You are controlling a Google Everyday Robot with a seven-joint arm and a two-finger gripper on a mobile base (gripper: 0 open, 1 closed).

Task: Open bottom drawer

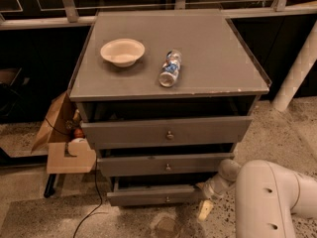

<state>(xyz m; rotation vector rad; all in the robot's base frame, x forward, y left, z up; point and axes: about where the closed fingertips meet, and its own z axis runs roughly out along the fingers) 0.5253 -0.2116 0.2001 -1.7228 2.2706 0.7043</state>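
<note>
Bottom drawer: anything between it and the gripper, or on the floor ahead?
Nothing visible. The gripper sits at the right end of the bottom drawer; the only floor item, a cable, lies off to its left.

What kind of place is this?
Probably an indoor lab or workshop corner: speckled floor, cardboard box and loose cable beside a grey drawer cabinet. The gripper sits low by the right end of the bottom drawer.

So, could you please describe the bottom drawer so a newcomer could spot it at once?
Find the grey wooden cabinet with three drawers. The bottom drawer sits nearest the floor, the gripper at its right end. Its front is the shortest and narrowest.
</note>
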